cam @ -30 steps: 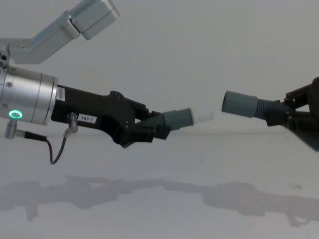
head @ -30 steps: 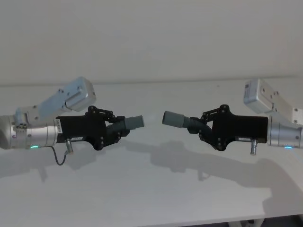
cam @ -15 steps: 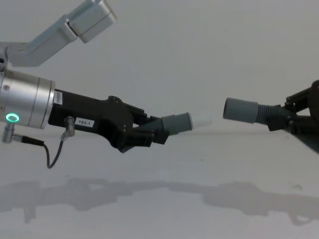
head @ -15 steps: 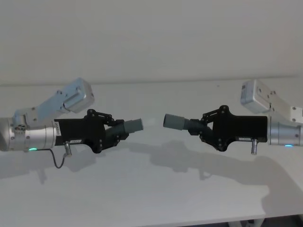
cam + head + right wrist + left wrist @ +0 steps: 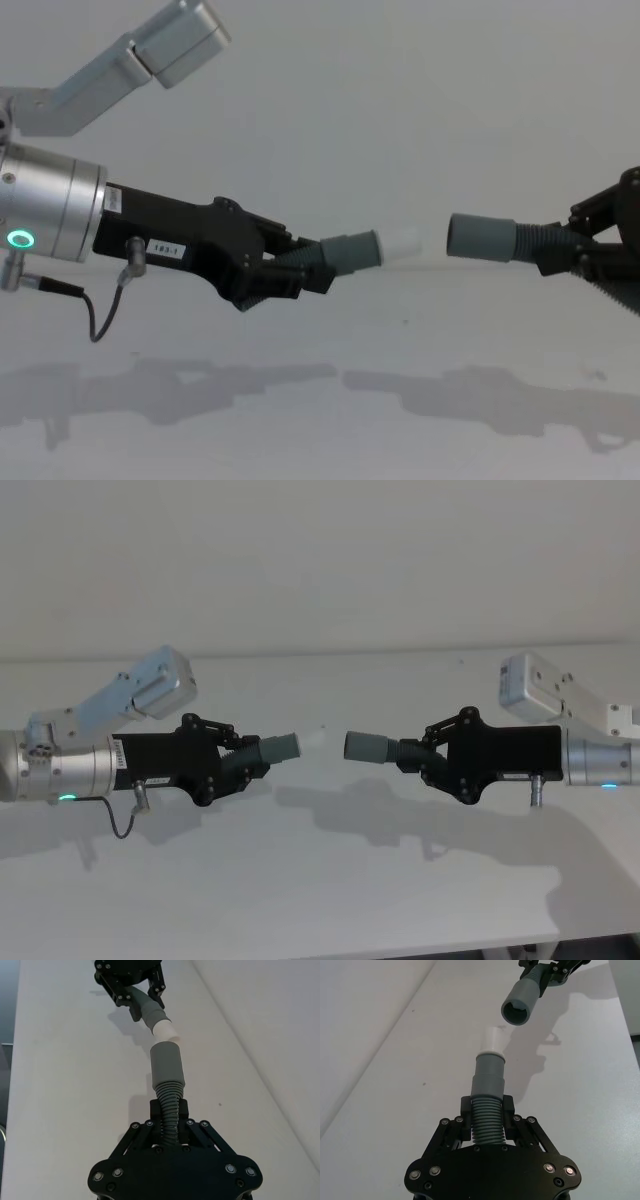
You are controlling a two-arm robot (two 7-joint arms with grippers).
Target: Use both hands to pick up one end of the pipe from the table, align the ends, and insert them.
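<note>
Both pieces are up off the table (image 5: 330,880), facing each other in mid-air. The left gripper (image 5: 243,764) is closed on the ribbed part of the white-tipped piece (image 5: 350,250); the right gripper (image 5: 421,757) is clamped likewise on the hollow-cuffed piece (image 5: 481,237). The ends are near, with a gap between. The left piece tilts up, so its white tip (image 5: 493,1040) is aimed off the socket mouth (image 5: 516,1011). Risk, as I judge it: pushed in like this, the tip catches the rim and the ribbed hose buckles or slips in the fingers.

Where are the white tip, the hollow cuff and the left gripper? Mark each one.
white tip (image 5: 495,1040), left wrist view, on its side wall.
hollow cuff (image 5: 480,238), chest view, on its outer wall.
left gripper (image 5: 487,1110), left wrist view, midway between fingertips.
</note>
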